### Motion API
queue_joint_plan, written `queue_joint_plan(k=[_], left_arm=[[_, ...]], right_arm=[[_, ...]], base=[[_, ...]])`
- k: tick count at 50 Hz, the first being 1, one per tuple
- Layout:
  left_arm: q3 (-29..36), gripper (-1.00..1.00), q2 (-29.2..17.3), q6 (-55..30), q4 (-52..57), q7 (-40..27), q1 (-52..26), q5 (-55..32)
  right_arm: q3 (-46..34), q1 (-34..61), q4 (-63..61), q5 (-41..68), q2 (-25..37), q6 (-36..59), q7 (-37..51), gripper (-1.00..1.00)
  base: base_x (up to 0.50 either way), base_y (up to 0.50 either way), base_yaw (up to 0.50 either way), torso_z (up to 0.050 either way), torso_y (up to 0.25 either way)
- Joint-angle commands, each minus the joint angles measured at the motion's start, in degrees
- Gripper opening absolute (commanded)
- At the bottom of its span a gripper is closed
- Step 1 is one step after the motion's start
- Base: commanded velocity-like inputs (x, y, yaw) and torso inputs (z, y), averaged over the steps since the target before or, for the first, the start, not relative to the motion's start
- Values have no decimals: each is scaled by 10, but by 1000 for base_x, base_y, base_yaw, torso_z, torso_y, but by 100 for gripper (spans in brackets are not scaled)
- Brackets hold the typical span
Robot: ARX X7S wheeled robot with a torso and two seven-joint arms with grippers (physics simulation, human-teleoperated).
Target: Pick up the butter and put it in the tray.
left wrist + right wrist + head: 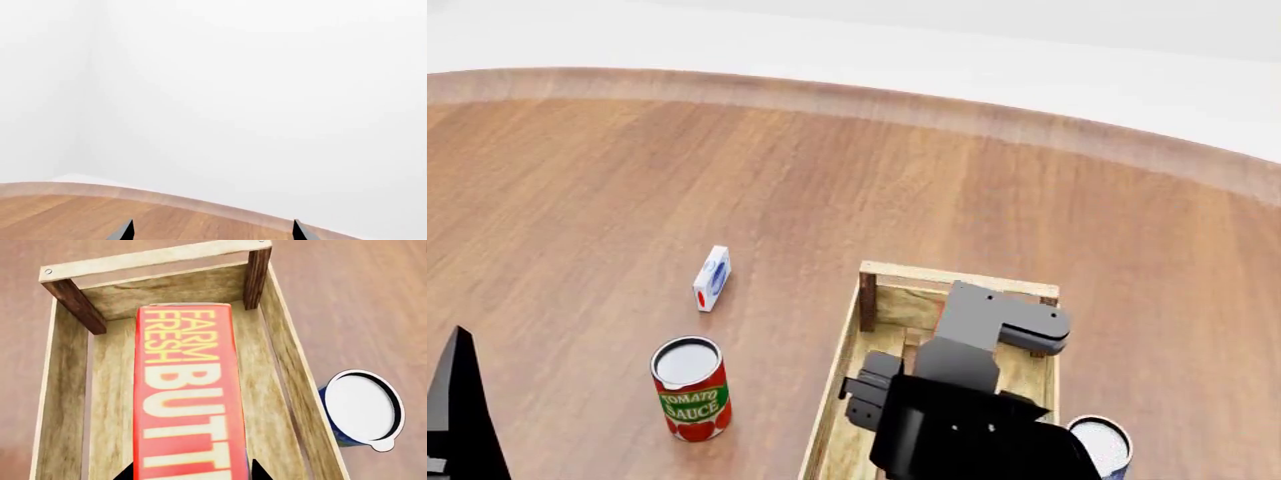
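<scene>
The butter (183, 390), a red-orange box with yellow and white lettering, is held lengthwise above the tray (160, 262), a light-wood slatted crate with dark corner posts. My right gripper (192, 472) is shut on the butter's near end, one dark fingertip against each long side. From the head camera the right arm (961, 400) hangs over the tray (961, 275) and hides the butter. My left gripper (212, 232) is open over bare table with nothing between its fingertips; it points toward the table's far edge.
A tomato sauce can (691, 390) stands left of the tray, and a small white-blue carton (711, 278) lies beyond it. A blue can with a white lid (360, 410) stands close against the tray's right side. The round table's edge (827, 95) curves across the back.
</scene>
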Motion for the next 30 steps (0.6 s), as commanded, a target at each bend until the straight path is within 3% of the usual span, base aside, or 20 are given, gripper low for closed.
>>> queue_joint_plan(k=[1,18,30], left_arm=[[0,100,-3,-1,4,-4,0,-3],[-1,100,-5,2,0,-5,-1,-8],[2,100,-6,3,1,-7,-3,-8]], right_arm=[[-19,-1,8,-37,-3,-1,-22,-100],[-81,0,37,-81,-16,-24,-120,-100],[-90,1,51,-82,-19,-28,-140,-100]], base=[[0,0,0,0,0],[0,0,0,1,1],[0,0,0,0,2]])
